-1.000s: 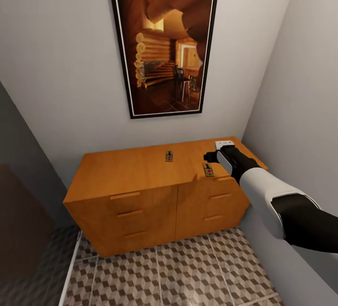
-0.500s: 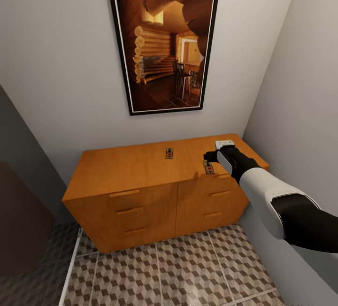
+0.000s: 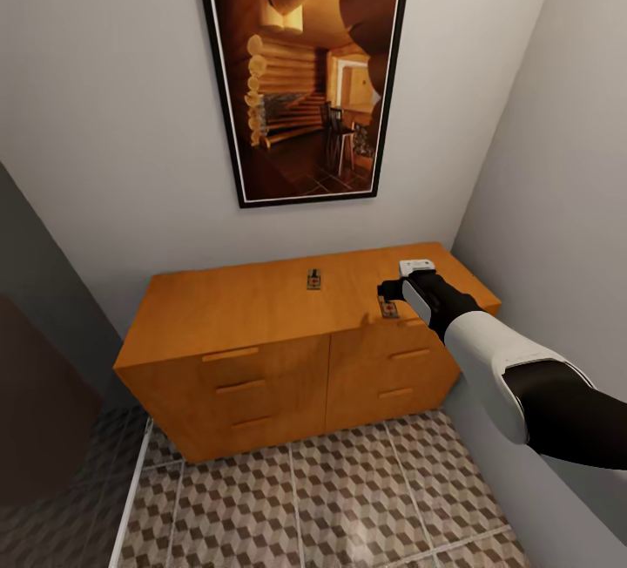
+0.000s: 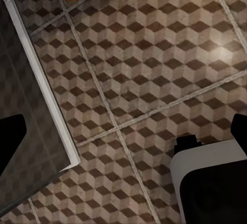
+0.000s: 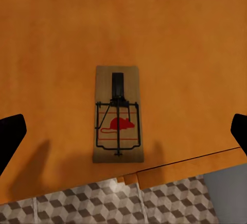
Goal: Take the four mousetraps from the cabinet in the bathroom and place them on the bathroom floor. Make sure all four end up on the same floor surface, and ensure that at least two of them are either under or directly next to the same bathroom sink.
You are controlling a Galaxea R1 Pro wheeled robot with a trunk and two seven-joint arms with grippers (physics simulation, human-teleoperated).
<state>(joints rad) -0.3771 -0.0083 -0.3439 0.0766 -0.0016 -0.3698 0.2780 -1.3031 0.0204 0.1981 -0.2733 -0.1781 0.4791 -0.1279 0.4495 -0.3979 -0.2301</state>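
The orange-brown cabinet [image 3: 261, 324] stands against the wall on the cube-patterned bathroom floor [image 3: 348, 498]. Two mousetraps lie on its top. One mousetrap [image 3: 313, 280] is near the middle back. The other mousetrap [image 3: 388, 309] lies close to the front edge on the right. My right gripper [image 3: 390, 295] hovers open just above that nearer one. In the right wrist view this mousetrap [image 5: 117, 113] lies flat between the spread fingertips [image 5: 10, 136], untouched. My left gripper [image 4: 123, 136] is open over the floor tiles [image 4: 154, 54], holding nothing.
A large framed picture [image 3: 300, 71] hangs above the cabinet. The right wall [image 3: 557, 202] runs close beside my right arm. A dark panel [image 3: 43, 359] with a white edge [image 4: 46, 95] stands at the left. My base [image 4: 211, 183] shows below the left gripper.
The head view has shifted a little, so the cabinet sits slightly higher in the picture. The right gripper now stands more directly over the nearer mousetrap.
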